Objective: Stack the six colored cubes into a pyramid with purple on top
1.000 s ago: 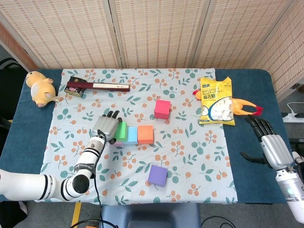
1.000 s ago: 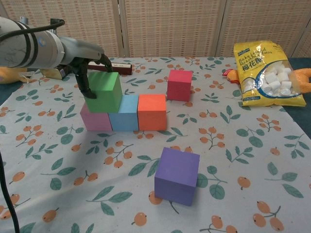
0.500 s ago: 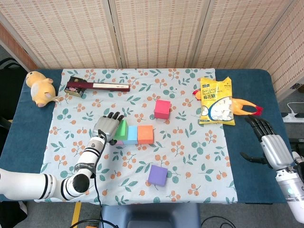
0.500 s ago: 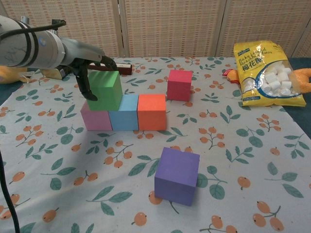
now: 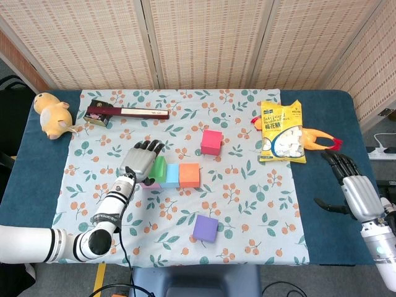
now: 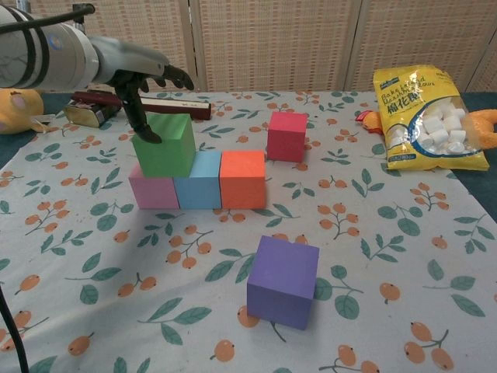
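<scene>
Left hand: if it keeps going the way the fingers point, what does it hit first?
Likely the green cube. The left hand hangs just above it, fingers angled down at its top; contact unclear.

- Left hand (image 6: pixel 147 81) lifting off the green cube (image 6: pixel 165 144), now slightly higher in the upper left of the chest view, fingers slightly more open than before.
- Green cube released, now resting on the pink cube (image 6: pixel 153 191) and blue cube (image 6: pixel 198 181), slightly farther back than before.
</scene>
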Controlling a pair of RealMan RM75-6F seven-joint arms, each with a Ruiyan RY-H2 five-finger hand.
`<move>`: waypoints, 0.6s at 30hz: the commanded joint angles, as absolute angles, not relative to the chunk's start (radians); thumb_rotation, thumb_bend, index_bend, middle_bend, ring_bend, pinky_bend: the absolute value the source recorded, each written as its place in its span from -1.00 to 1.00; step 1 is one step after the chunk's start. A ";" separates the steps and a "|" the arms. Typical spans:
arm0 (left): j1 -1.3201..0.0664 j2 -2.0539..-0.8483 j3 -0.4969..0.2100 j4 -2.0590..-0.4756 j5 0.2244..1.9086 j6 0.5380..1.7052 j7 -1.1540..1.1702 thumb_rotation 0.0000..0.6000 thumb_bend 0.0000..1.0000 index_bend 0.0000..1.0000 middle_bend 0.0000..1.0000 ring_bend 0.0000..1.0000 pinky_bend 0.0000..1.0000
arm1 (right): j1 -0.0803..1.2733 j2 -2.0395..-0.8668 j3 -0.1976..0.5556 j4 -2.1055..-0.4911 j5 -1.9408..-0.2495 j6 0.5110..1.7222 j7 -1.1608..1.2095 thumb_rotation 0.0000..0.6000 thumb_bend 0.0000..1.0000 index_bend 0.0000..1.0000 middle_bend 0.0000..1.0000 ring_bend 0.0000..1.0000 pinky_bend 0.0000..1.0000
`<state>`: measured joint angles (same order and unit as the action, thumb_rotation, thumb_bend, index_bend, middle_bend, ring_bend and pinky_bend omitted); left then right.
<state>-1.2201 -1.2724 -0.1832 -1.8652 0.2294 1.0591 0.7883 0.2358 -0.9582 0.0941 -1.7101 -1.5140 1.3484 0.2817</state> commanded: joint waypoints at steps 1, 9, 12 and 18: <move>-1.178 -1.238 -0.204 -1.898 0.319 1.086 0.718 1.00 -0.51 -1.00 -1.00 -1.00 -0.77 | 0.233 -0.956 0.095 -1.712 -1.513 1.353 0.282 1.00 -1.00 -1.00 -1.00 -1.00 -1.00; -0.996 -1.179 -0.222 -1.841 0.621 1.192 0.448 1.00 -0.37 -0.57 -0.81 -0.96 -0.75 | 0.248 -0.918 0.094 -1.721 -1.510 1.313 0.292 1.00 -0.99 -1.00 -0.99 -1.00 -0.99; -0.921 -1.160 -0.204 -1.797 0.696 1.222 0.365 1.00 -0.34 -0.36 -0.56 -0.75 -0.71 | 0.265 -0.911 0.096 -1.726 -1.505 1.284 0.281 1.00 -0.93 -1.00 -0.97 -1.00 -0.93; -0.789 -1.107 -0.145 -1.720 0.837 1.257 0.255 1.00 -0.33 -0.20 -0.51 -0.70 -0.66 | 0.314 -0.916 0.110 -1.725 -1.488 1.212 0.266 1.00 -0.92 -1.00 -0.92 -1.00 -0.85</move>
